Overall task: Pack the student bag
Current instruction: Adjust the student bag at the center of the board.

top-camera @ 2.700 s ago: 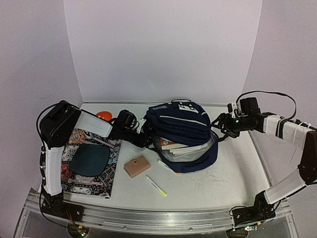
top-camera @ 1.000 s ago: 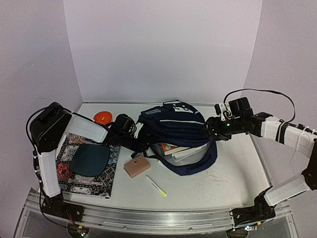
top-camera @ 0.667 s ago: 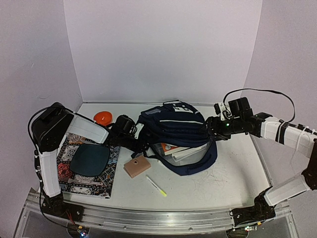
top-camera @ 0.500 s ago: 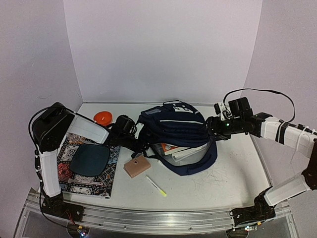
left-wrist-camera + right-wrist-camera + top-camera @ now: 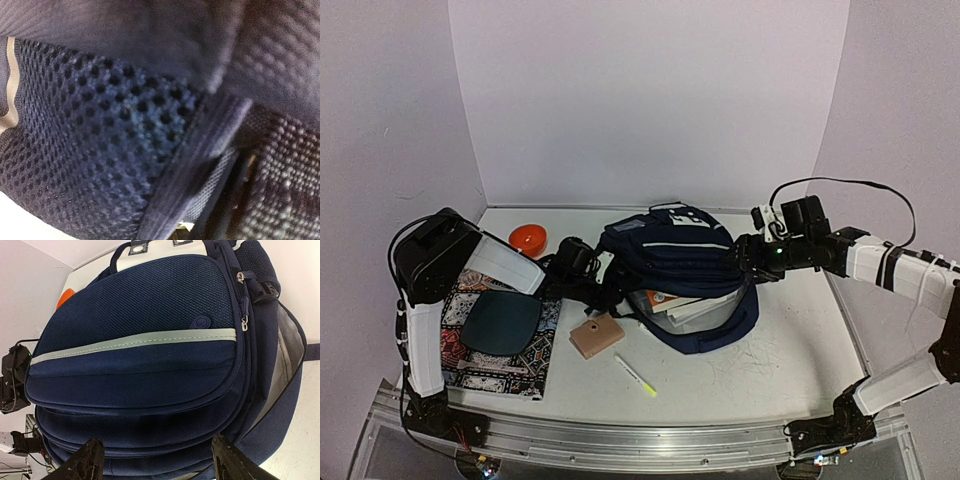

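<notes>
The student bag (image 5: 680,252) lies in the middle of the table, navy with light-grey stripes, its mouth gaping toward me with books (image 5: 682,298) inside. My left gripper (image 5: 606,287) is pushed against the bag's left edge; its fingers are buried in fabric. The left wrist view is filled with the bag's navy mesh (image 5: 100,125), and no fingers show. My right gripper (image 5: 748,262) sits at the bag's right side, open. In the right wrist view the bag's front pocket (image 5: 150,340) lies just beyond the right gripper (image 5: 156,441), whose dark fingertips (image 5: 92,460) stand wide apart.
A patterned mat (image 5: 490,368) with a dark teal oval item (image 5: 501,320) on it lies at the left. A tan block (image 5: 596,335) and a yellow-green pen (image 5: 636,376) lie in front of the bag. An orange disc (image 5: 529,237) sits at the back left.
My left arm has pushed a little to the right, further into the bag's left edge. The right arm and the bag have stayed put over the last second.
</notes>
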